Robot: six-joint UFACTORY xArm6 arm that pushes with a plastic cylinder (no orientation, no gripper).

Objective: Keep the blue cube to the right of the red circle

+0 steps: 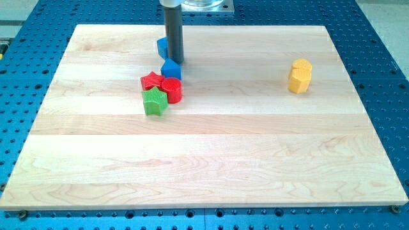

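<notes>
My tip (175,61) just above the blue triangle (171,69), apparently touching it, no pincer on the rod so nothing grasped, another blue block (162,46) half hidden behind the rod, blue triangle touching the red circle (172,89) from the view's top, red star (152,81) and green star (154,101) left of the circle, yellow block (299,76) well apart to the right on the desk (211,160).

1. No readable text, label, brand, number or sign anywhere in the camera view.
2. Wooden board (211,160): bare grain only (no markings).
3. Coloured blocks: plain faces, nothing printed.

Blue cube (170,69), red circle (172,89), green star (154,101), yellow block (299,75) (pale wood board (255,147))
</notes>
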